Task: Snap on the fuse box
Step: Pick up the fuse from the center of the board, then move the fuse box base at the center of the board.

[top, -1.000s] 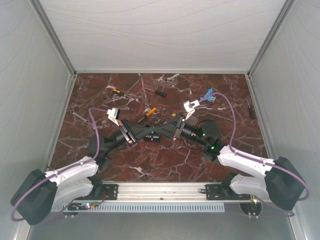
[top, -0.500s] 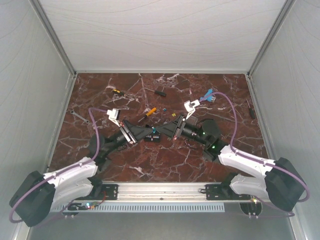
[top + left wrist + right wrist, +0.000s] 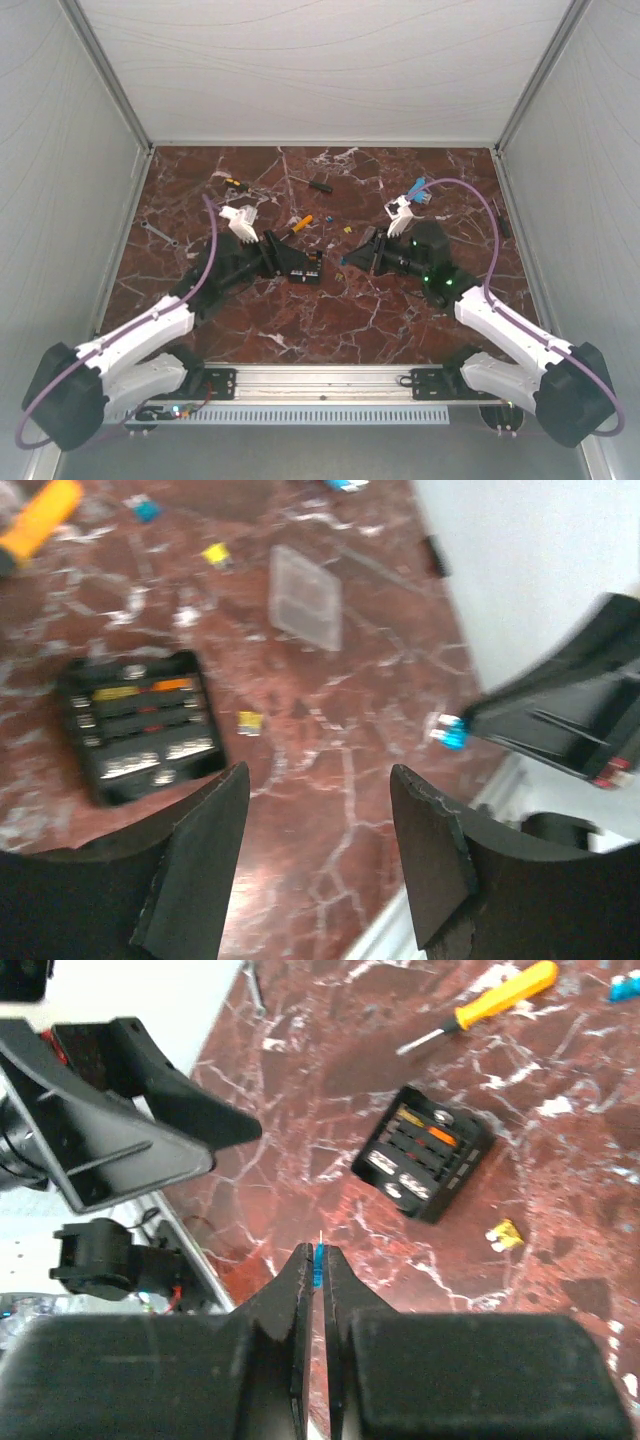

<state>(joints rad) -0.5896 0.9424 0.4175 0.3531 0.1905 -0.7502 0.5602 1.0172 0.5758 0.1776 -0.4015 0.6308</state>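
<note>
Black plastic, square and small, the fuse box lies flat and uncovered on the red-brown marble tabletop, near its middle. You can see rows of fuses inside it, with a yellow one and an orange one side by side along one edge.

In the top view, at the box's 9 o'clock, your left gripper hangs just beside it. Its jaws are spread wide, with only marble between them, and they are not touching the box.

At 3 o'clock, a little apart, your right gripper has its jaws pressed together, pinching a small blue fuse at the very tips.

Between the box and that gripper, a loose small yellow fuse lies on the marble.

In the left wrist view, a clear square plastic lid lies flat at the box's 1 o'clock, well apart from it.

At 12 o'clock in the top view you have a yellow-handled screwdriver, near the box but not touching it.
</note>
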